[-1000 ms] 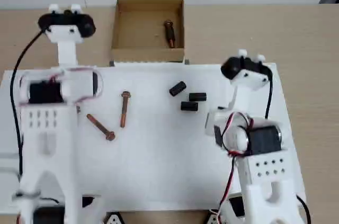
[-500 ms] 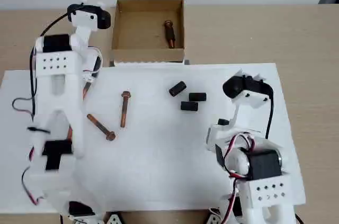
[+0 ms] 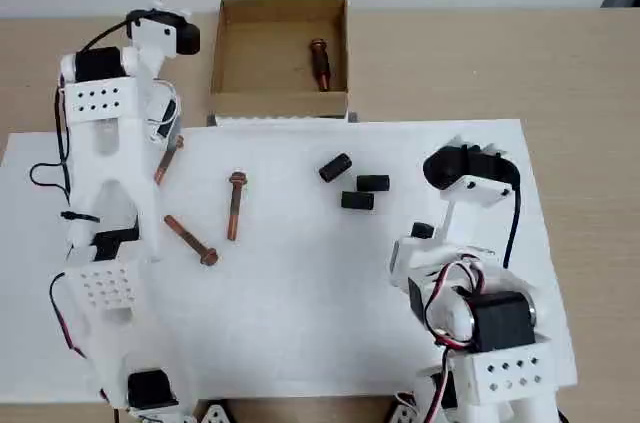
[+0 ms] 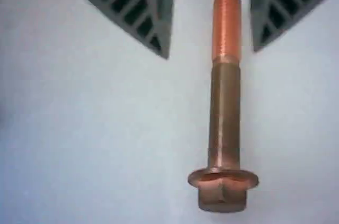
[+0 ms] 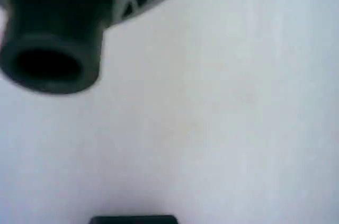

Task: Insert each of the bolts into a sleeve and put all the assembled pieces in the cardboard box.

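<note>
A copper bolt [image 4: 225,102] lies on the white sheet with its threaded end between the fingers of my open left gripper [image 4: 212,12]. From above this bolt [image 3: 168,159] pokes out beside the left arm near the left gripper [image 3: 160,139]. Two more bolts [image 3: 235,205] [image 3: 190,240] lie mid-left. Three black sleeves [image 3: 336,167] [image 3: 373,183] [image 3: 357,201] lie right of centre. The cardboard box [image 3: 228,53] at the back holds one assembled piece [image 3: 320,63]. My right gripper [image 3: 418,235] is shut on a black sleeve [image 5: 50,49] above the sheet.
The white sheet [image 3: 300,323] covers most of the table, with bare room at its middle and front. A dark object [image 5: 132,218] shows on the sheet at the edge of the right wrist view. Cables trail from both arms.
The left arm has swung out toward the back left and come down over a bolt. The right arm has drawn back a little toward the front.
</note>
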